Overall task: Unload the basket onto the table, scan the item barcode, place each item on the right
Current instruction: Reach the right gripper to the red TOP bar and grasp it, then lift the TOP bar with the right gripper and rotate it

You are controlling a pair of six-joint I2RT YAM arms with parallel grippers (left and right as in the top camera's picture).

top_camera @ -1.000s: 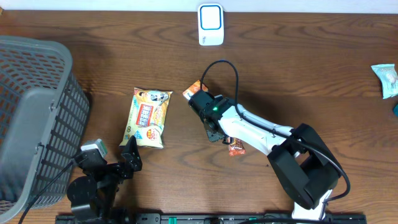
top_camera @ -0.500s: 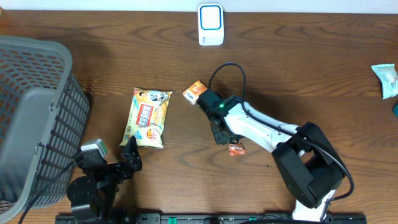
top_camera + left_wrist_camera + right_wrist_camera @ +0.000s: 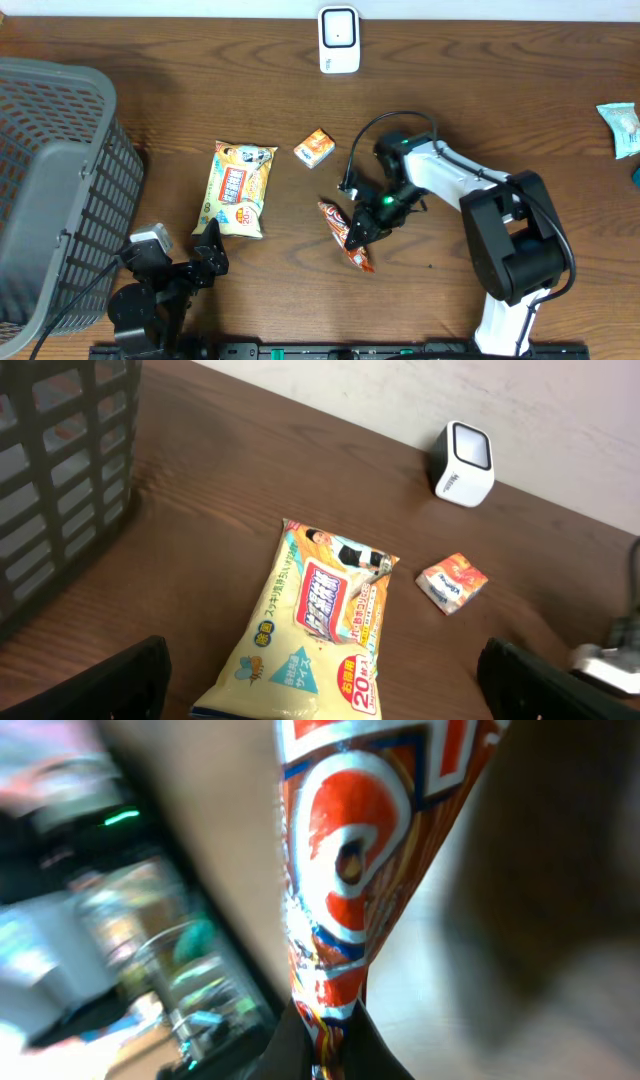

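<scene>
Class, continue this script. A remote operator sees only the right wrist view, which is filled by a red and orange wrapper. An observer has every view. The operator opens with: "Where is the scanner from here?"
Observer: The white scanner stands at the far edge of the table, well beyond the snack packet pinched in the right gripper.
Operator: Is anything lying on the way there?
Observer: A small orange box lies roughly between them.
Operator: And the other arm?
Observer: The left gripper is open and holds nothing, just short of the wipes pack.

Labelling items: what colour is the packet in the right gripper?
The packet is orange-red with white and blue markings; clearest in the right wrist view.
</scene>
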